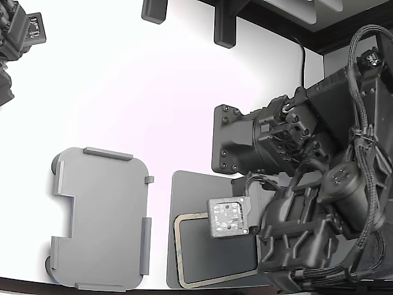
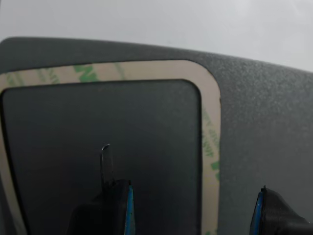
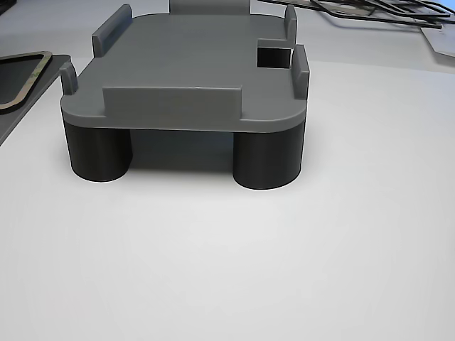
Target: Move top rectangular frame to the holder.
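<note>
The top rectangular frame [image 1: 177, 246] is a thin beige ring with greenish marks, lying flat on a dark grey mat [image 1: 184, 190] near the table's front edge. In the wrist view the frame [image 2: 211, 147] runs between my two blue-edged fingertips. My gripper [image 2: 193, 215] is open just above the frame's side, holding nothing. One finger [image 2: 115, 205] carries a thin metal blade and hangs over the frame's open centre. The gripper can be seen in the exterior view. The holder [image 1: 101, 215], a light grey tray with edge tabs, stands bare at the exterior view's left; it [image 3: 192, 64] rests on dark round legs.
A second arm [image 1: 18, 37] sits at the exterior view's top left. Two dark fixtures [image 1: 224, 24] stand at the table's far edge. A corner of the frame [image 3: 25, 78] shows beside the holder in the other view, and thin black cables lie behind.
</note>
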You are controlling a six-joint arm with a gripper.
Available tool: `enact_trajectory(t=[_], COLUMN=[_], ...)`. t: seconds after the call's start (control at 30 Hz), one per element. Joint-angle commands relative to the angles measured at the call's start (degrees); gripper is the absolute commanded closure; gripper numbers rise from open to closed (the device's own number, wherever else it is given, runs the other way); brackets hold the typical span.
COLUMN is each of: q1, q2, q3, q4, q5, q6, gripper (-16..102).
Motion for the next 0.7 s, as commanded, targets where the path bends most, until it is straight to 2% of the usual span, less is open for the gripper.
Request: enact_trajectory(t=[0.0,0.67], q1=[-0.44,-0.44], q2=[-1.85,-4.92], q3=[-0.88,7.65], q4=[-0.79,-6.77], q5=[-0.88,-0.97], q6=[-0.09,-3.52], gripper=[-14,3])
